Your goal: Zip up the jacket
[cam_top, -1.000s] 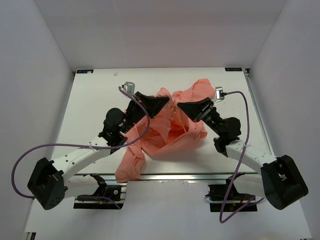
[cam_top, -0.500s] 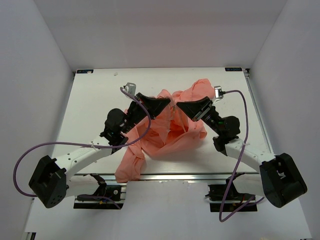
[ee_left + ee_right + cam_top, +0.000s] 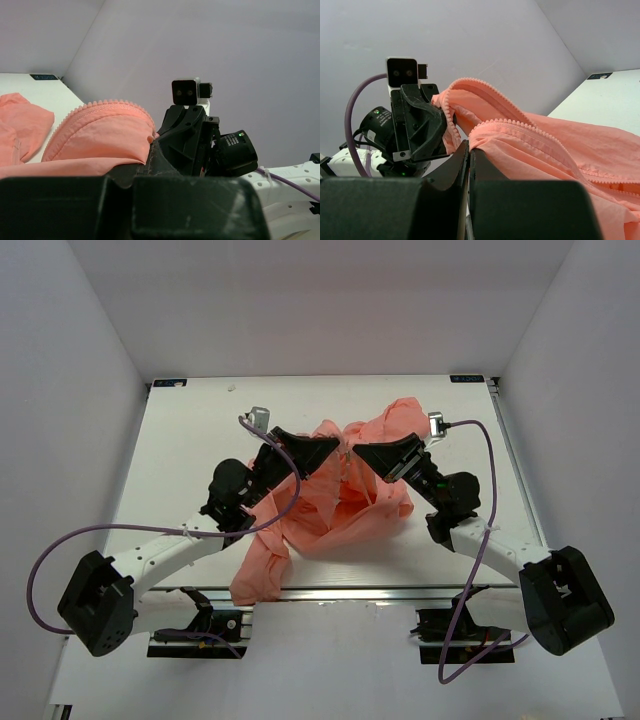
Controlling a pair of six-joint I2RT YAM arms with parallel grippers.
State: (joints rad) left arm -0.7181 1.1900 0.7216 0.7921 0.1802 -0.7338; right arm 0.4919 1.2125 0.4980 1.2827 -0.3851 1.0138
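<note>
Both arms are up and meeting over the middle of the table (image 3: pixel 180 440), tip to tip, with the jacket (image 3: pixel 340 500) bunched between and under them. The left gripper (image 3: pixel 336 447) is clamped tight on a fold of pink cloth, and in its own wrist view the fabric drapes right over its closed fingers (image 3: pixel 150 165), a row of teeth (image 3: pixel 107 104) arching along the top. The right gripper (image 3: pixel 358 451) is pinched just as tight on the facing edge, and its wrist view shows two toothed edges running off to the right. My read is that each arm has lifted one side of the front opening so the two zipper edges come up off the heap and face each other, ready to be lined up. Nothing is joined yet, and I can't make out the slider. The rest of the jacket lies crumpled mid-table, with a sleeve (image 3: pixel 258 575) trailing over the near edge.

Against a second ago, very little has changed. The arms have stayed about where they were, the tips sit no closer, both grips have held, and the heap looks the same
</note>
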